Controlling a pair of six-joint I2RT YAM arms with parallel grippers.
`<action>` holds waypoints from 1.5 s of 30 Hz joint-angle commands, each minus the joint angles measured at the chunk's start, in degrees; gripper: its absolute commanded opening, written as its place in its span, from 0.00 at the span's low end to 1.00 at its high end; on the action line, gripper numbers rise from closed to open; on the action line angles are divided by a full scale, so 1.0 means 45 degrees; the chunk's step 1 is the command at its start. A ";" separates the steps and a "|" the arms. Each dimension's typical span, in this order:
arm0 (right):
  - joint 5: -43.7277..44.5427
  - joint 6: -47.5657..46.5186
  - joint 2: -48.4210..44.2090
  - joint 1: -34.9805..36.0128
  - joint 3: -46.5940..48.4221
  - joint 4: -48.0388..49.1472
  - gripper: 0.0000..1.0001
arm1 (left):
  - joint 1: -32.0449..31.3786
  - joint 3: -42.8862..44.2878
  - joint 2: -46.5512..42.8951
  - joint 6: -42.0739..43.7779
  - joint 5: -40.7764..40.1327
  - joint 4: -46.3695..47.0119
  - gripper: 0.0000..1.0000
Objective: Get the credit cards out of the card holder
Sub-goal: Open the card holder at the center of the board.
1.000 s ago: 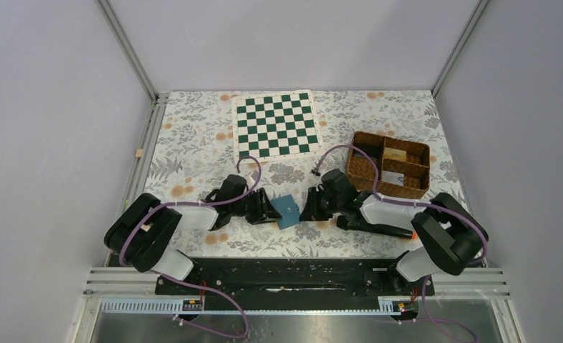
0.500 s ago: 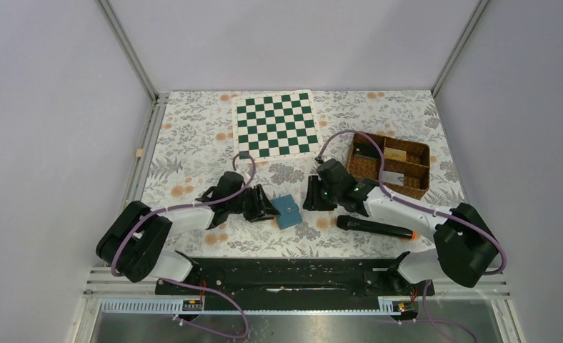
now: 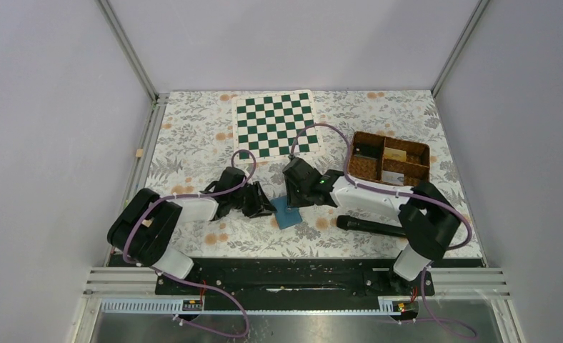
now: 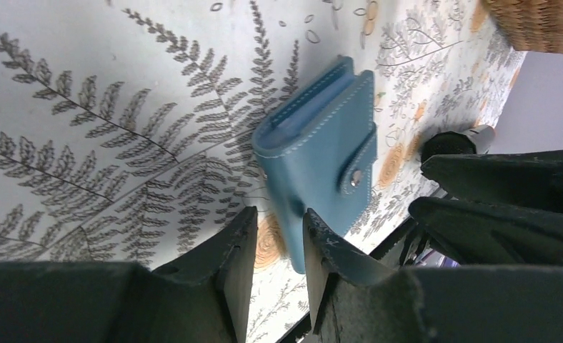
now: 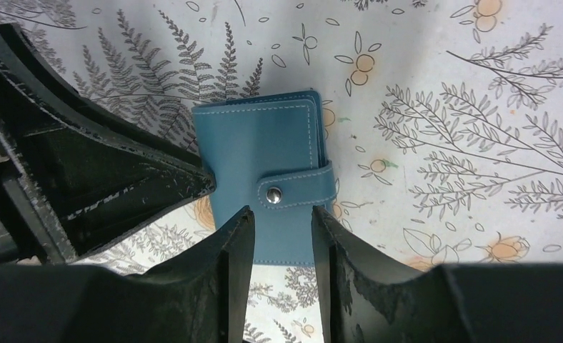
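Observation:
The blue card holder [image 3: 287, 212] lies closed on the floral cloth, its strap snapped shut. No credit cards show; any inside are hidden. My left gripper [image 3: 264, 206] is open at the holder's left edge. In the left wrist view the holder [image 4: 321, 150] has its near corner in the gap between my left gripper's [image 4: 275, 232] fingers. My right gripper [image 3: 294, 194] is open above the holder. In the right wrist view the right gripper [image 5: 282, 221] hangs over the holder [image 5: 261, 153], its fingers either side of the snap strap [image 5: 293, 191].
A green-and-white chequered board [image 3: 276, 124] lies at the back. A brown wicker basket [image 3: 368, 171] with compartments stands at the right, with a small tan flat piece [image 3: 396, 153] in one. A black microphone [image 3: 375, 227] with an orange tip lies right of the holder.
My right arm has shifted a little left, from the holder's right edge to over the holder. My left gripper has stayed at the holder's left edge. The holder has not moved.

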 commanded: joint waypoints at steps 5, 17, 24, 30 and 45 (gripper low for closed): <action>0.1016 0.0019 0.1443 0.0565 0.1036 -0.0224 0.43 | 0.0105 -0.0427 0.1241 -0.0219 0.0452 0.1911 0.28; 0.2527 -0.0226 0.2554 0.1308 0.1791 -0.1240 0.43 | 0.0113 -0.0534 0.1534 -0.0070 0.0235 0.1750 0.22; 0.3854 -0.0235 0.3159 0.1654 0.2235 -0.2247 0.40 | 0.0105 -0.0644 0.1724 -0.0165 0.0355 0.1945 0.22; 0.4105 -0.0142 0.3759 0.1867 0.2538 -0.2445 0.37 | 0.0105 -0.0710 0.1652 -0.0226 0.0452 0.2104 0.22; 0.3737 0.0130 0.3194 0.1973 0.2068 -0.1853 0.00 | 0.0116 -0.0769 0.1840 -0.0249 0.0558 0.2240 0.21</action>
